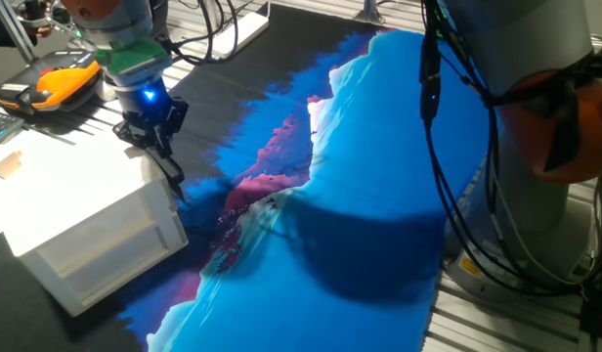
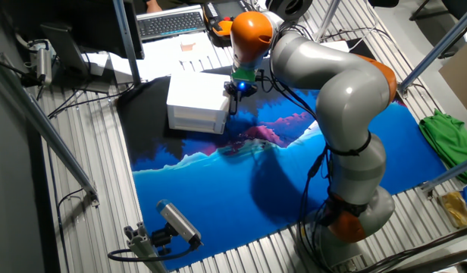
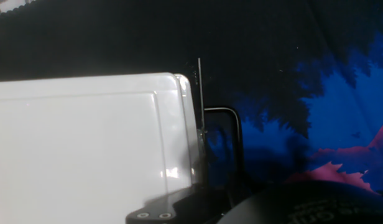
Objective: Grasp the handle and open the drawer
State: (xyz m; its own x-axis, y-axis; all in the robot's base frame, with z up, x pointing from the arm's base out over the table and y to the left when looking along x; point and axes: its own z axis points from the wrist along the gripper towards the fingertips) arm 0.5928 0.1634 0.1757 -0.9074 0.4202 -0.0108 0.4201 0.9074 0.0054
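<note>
The gripper (image 1: 174, 176) hangs at the cabinet (image 1: 86, 230) corner, and in the hand view the handle (image 3: 232, 140) stands just off the white drawer (image 3: 92, 137) front, close by the jaws; whether they are open or closed on the bar I cannot tell. The grasp should be centred on the bar before pulling straight out. The blue mat (image 1: 379, 196) on the tabletop ahead lies free for the drawer's travel.

White drawer (image 3: 86, 143), black handle (image 3: 232, 134), blue-pink cloth (image 1: 379, 196).
</note>
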